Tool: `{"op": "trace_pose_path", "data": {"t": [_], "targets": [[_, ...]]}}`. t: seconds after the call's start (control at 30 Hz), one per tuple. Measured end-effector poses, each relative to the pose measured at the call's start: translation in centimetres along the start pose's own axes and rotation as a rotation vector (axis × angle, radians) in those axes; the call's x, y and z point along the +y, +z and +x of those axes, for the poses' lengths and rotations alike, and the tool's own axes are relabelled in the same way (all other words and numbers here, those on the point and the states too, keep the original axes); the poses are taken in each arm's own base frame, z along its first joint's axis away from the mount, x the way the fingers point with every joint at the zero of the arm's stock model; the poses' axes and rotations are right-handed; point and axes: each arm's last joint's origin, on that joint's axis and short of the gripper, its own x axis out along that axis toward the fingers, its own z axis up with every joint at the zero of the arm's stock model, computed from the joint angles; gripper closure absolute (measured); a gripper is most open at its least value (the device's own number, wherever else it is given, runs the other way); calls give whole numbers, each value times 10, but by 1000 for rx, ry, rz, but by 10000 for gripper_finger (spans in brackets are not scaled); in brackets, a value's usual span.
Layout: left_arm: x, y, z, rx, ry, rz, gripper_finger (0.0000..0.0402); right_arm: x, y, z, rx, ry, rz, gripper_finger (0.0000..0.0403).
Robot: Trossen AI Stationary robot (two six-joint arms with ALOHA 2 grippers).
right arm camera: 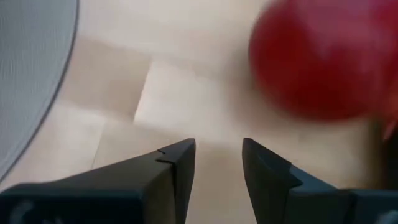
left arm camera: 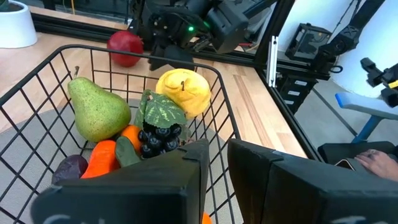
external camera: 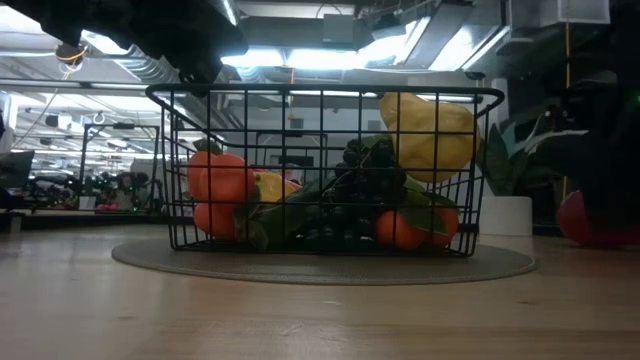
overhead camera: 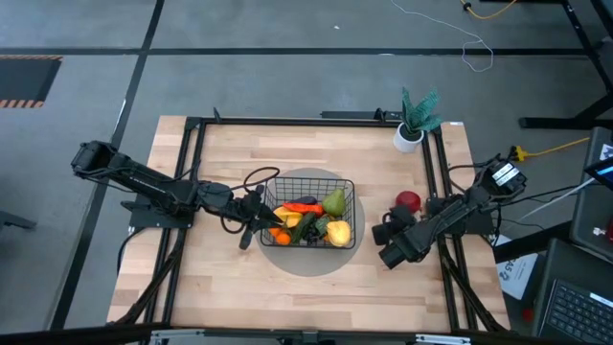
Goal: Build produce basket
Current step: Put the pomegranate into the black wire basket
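Note:
The black wire basket (overhead camera: 351, 192) stands on a grey round mat (overhead camera: 305, 265) at mid-table. Inside lie a green pear (left arm camera: 96, 112), a yellow fruit (left arm camera: 183, 90), dark grapes (left arm camera: 158, 140), an orange carrot (left arm camera: 102, 158), an eggplant (left arm camera: 68, 169) and small oranges (external camera: 220, 180). My left gripper (overhead camera: 261, 228) hovers above the basket's left rim with its fingers a narrow gap apart (left arm camera: 217, 165). A red apple (overhead camera: 409, 201) rests on the wood right of the basket. My right gripper (overhead camera: 385, 233) is open low over the table (right arm camera: 219, 155), just nearside of the apple (right arm camera: 323, 59). My left gripper is held well above the basket's left rim (external camera: 195, 90), coming level from the table's left. Its fingers do not touch the wire.
A teal plant in a white pot (overhead camera: 414, 123) stands at the far right corner. Black frame rails (overhead camera: 192, 172) run along the table's left and right sides. Bare wood lies between the mat and the near edge. A person's hand (left arm camera: 373, 158) shows beyond the table.

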Motion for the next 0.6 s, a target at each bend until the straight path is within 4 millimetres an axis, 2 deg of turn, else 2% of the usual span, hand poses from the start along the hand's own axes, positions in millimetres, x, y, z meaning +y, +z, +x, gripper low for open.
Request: {"op": "trace_pose_path", "data": {"t": [0.17,0.37,0.5,0.6], "targets": [[0,0,0,0,0,0,355,7,0,-18,211,-61,11,279],[0,0,0,0,0,0,353,-13,15,-23,18,-243,-10,279],[0,0,0,0,0,0,356,-20,16,-24,69,-351,-13,279],[0,0,0,0,0,0,354,-20,14,-24,91,-357,-15,279]]}}
